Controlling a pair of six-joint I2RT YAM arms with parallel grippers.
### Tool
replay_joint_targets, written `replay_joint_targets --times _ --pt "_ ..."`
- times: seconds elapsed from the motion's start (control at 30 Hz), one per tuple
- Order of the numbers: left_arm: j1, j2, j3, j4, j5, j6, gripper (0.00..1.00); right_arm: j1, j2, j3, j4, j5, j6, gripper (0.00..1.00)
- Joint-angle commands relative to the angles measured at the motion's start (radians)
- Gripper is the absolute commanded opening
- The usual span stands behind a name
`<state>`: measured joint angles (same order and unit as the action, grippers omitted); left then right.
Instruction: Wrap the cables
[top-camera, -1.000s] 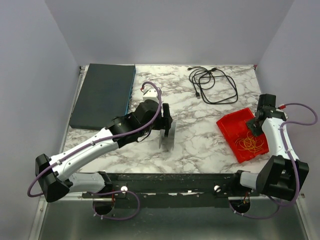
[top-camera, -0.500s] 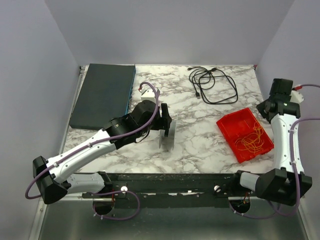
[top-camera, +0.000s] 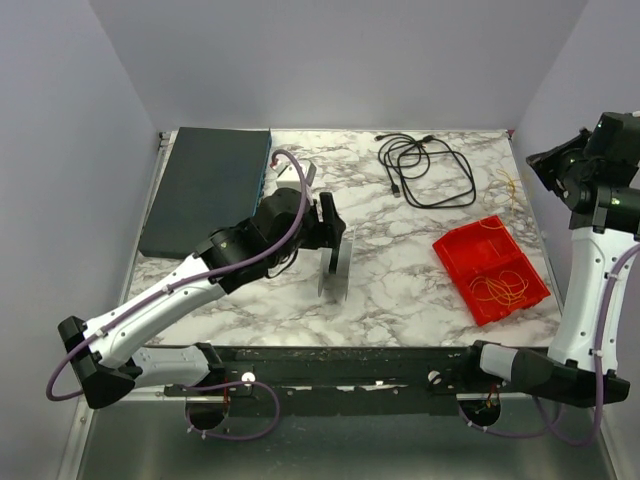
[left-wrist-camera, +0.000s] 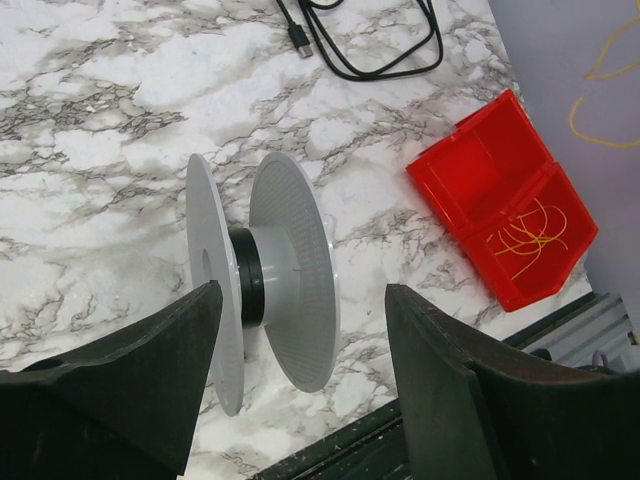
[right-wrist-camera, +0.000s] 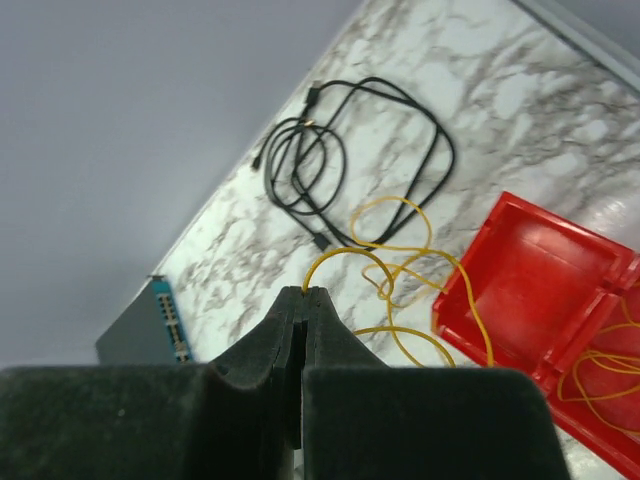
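Observation:
My right gripper (right-wrist-camera: 304, 292) is shut on a thin yellow cable (right-wrist-camera: 400, 262) and holds it high above the table's right edge (top-camera: 535, 165); its loose loops hang below (top-camera: 507, 186). More yellow cables (top-camera: 500, 290) lie in the near compartment of the red tray (top-camera: 465, 255), also in the left wrist view (left-wrist-camera: 535, 235). A grey spool (left-wrist-camera: 290, 270) with a black core stands on edge on the marble table (top-camera: 336, 268). My left gripper (left-wrist-camera: 300, 390) is open and empty, just left of and above the spool (top-camera: 325, 235).
A black cord with plugs (top-camera: 425, 170) lies coiled at the back centre. A dark flat box (top-camera: 207, 188) sits at the back left. The table's front rail (top-camera: 340, 360) runs along the near edge.
My right gripper has risen out of the red tray and swung back and right, pulling a yellow cable up with it. My left gripper has risen slightly by the spool.

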<state>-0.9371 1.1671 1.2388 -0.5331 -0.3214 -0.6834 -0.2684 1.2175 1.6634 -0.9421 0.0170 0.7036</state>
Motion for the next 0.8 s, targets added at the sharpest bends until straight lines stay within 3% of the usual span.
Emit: replay_joint_targets --times 0.0,0.17,0.6,0.77 --pt "0.007 -0.001 0.082 -0.064 -0.025 0.023 0.68 0.03 0.05 0.104 -0.01 -0.212 -0.01 0.01" --pt "0.009 -0.001 0.147 -0.094 -0.013 0.053 0.68 0.11 0.098 0.173 0.023 -0.347 -0.001 0.01" --pt "0.011 0.004 0.189 0.041 0.195 0.104 0.63 0.33 0.089 0.111 0.205 -0.697 -0.045 0.01" --pt "0.011 0.018 0.204 0.088 0.258 0.099 0.61 0.381 0.083 0.086 0.216 -0.722 -0.068 0.01"
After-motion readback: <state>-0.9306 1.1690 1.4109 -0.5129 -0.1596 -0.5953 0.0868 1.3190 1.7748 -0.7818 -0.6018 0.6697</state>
